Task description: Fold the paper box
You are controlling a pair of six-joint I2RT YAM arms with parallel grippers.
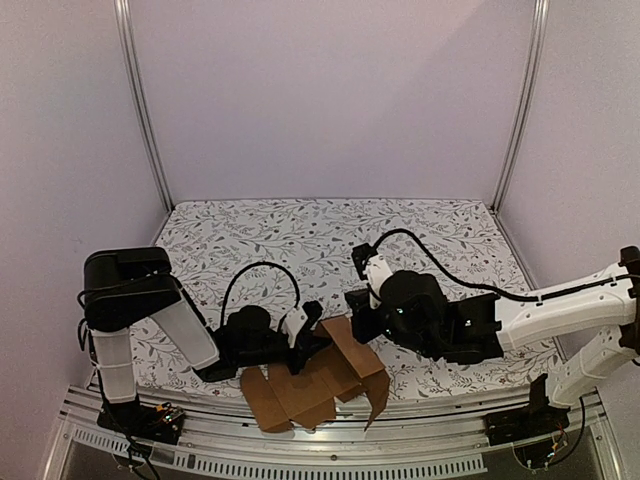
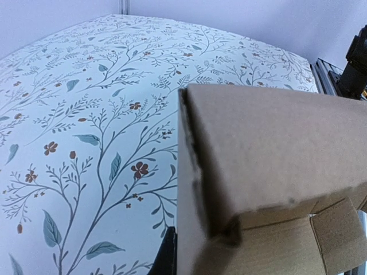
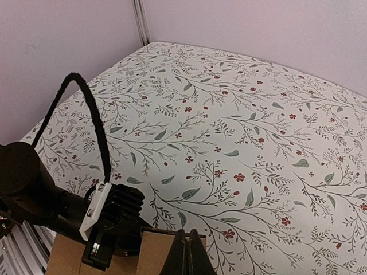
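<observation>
The paper box (image 1: 305,388) is a brown cardboard sheet with flaps, lying at the table's near edge. One panel (image 1: 350,345) is raised off it. My left gripper (image 1: 316,335) is shut on this raised panel (image 2: 269,154). In the left wrist view only one black finger (image 2: 164,258) shows, pressed against the panel's left face; the other is hidden behind the cardboard. My right gripper (image 1: 352,312) is shut with nothing between its fingers. Its tips (image 3: 191,238) are in the air above the cardboard (image 3: 155,252), just right of the left gripper (image 3: 109,220).
The table wears a white cloth with a leaf and flower print (image 1: 320,240), walled by pale panels and two metal posts (image 1: 140,100). A black cable (image 3: 92,114) loops up from the left wrist. A metal rail (image 1: 330,440) runs along the near edge.
</observation>
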